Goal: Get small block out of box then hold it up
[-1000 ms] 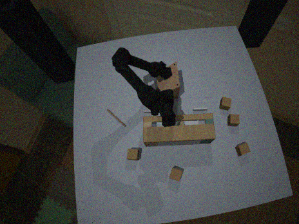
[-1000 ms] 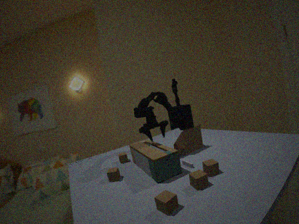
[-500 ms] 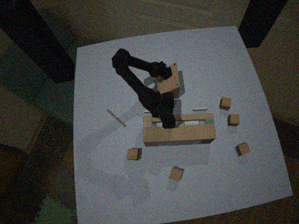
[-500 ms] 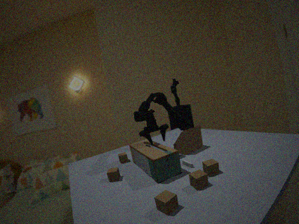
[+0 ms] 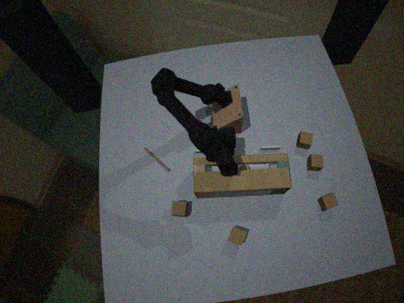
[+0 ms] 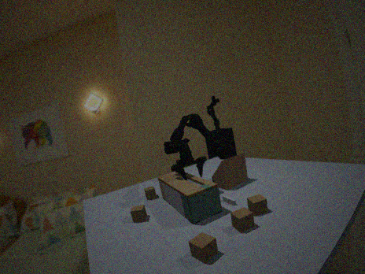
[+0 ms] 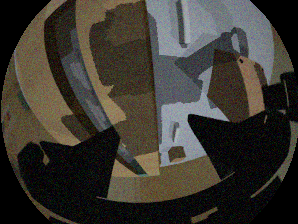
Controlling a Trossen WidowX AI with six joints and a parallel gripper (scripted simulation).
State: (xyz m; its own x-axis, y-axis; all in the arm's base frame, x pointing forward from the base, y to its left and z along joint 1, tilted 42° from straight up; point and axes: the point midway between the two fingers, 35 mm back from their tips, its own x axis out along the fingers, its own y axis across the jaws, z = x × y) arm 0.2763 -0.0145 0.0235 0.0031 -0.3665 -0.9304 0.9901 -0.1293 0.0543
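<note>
Wrist view first: your gripper [image 5: 228,158] [image 6: 193,176] [image 7: 154,123] is open, nothing btwn the fingers, and it straddles the back edge of the box [image 5: 244,180] [image 6: 186,186] [image 7: 135,135]. One finger is over or just in the long top slot [image 5: 261,166] [image 7: 82,75]; the other hangs past the box's back side. Can't tell if the first one touches anything.

Your task block isn't clear in any view. Best guess from the top cam: the small brownish patch [image 5: 245,167] in the slot, just beside the gripper, on its side toward the teal end [image 5: 283,164] [image 6: 202,205] (dim & grainy, so don't bet on it). If that's right, blk lies along the slot from your finger, inside the box and below lid level, not btwn the fingers.

So the next move turns on direction along the slot's long axis: get the slot-side finger to the blk's pocket side, then push it toward the exit. Which end is the exit I can't tell from here; confirm b4 you push, since a wrong-way nudge loses it. Keep the finger lined up w/ the slot too, or you'll drag the box.

Farther out, past the teal end, are loose cubes [image 5: 305,139] [image 6: 257,205]; prob. not your target, leave 'em.
</note>
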